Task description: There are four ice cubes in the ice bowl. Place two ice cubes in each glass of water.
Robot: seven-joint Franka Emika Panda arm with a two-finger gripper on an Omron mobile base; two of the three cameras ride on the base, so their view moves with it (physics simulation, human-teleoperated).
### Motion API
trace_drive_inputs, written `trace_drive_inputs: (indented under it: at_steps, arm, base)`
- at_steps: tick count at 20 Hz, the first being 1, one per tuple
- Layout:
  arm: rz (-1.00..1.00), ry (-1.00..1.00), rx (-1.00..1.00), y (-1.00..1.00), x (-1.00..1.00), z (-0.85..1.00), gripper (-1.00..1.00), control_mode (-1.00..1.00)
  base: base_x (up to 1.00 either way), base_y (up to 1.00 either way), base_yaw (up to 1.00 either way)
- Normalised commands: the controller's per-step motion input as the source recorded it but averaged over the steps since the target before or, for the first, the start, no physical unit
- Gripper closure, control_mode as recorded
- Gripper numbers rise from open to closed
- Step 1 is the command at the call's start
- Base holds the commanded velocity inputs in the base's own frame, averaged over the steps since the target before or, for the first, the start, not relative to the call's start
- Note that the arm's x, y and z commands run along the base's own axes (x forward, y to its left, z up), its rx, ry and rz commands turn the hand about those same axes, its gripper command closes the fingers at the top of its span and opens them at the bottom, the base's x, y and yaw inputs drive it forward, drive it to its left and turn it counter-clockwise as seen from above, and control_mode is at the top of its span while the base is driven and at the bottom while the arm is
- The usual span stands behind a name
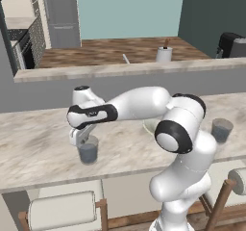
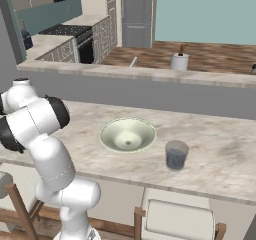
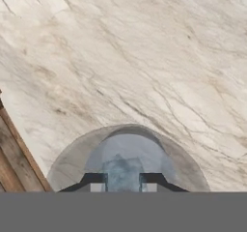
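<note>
my gripper (image 1: 82,139) hangs over the rim of the left glass of water (image 1: 88,149), at the near left part of the marble counter (image 1: 38,143). in the hand view my two dark fingertips (image 3: 94,181) rise at the bottom, with the glass (image 3: 128,153) right below them, its round rim and bluish water seen from above. between the tips sits a small pale, translucent block, an ice cube (image 3: 122,174) by the look of it; the tips stand narrowly apart with the cube in the gap, and they seem to be pinching it, though the contact itself is hard to make out.

the ice bowl (image 2: 127,135) sits mid-counter, wide and shallow, pale cream-green. in the right base view its inside looks bare apart from a small mark at the bottom centre; i cannot tell whether any cubes lie in it. in the left base view my own arm covers most of the bowl, just a sliver of rim (image 1: 149,125) showing.

the second glass of water (image 2: 176,155) stands just right of the bowl, apart from it, upright; it also shows at the right of the left base view (image 1: 221,129). too small to tell if ice floats in it.

behind, beyond the raised ledge (image 1: 125,69), a white mug (image 1: 164,54) with a brown stick. padded stools (image 1: 65,210) stand under the counter's near edge.
</note>
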Motion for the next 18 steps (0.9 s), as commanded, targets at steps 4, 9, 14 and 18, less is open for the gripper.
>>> trace_drive_inputs:
  at_steps: [4, 9, 14, 18]
  arm:
    - [0.0, 0.0, 0.0, 0.0, 0.26, -0.03, 1.0, -1.0]
    - [0.0, 0.0, 0.0, 0.0, 0.05, -0.06, 1.0, -1.0]
    - [0.0, -0.02, -0.02, 0.0, -0.01, -0.15, -1.0, -1.0]
    - [0.0, -0.04, 0.0, 0.0, 0.0, -0.02, -1.0, -1.0]
  base:
    - [0.0, 0.0, 0.0]
    - [0.0, 0.0, 0.0]
    - [0.0, 0.0, 0.0]
    - [0.0, 0.0, 0.0]
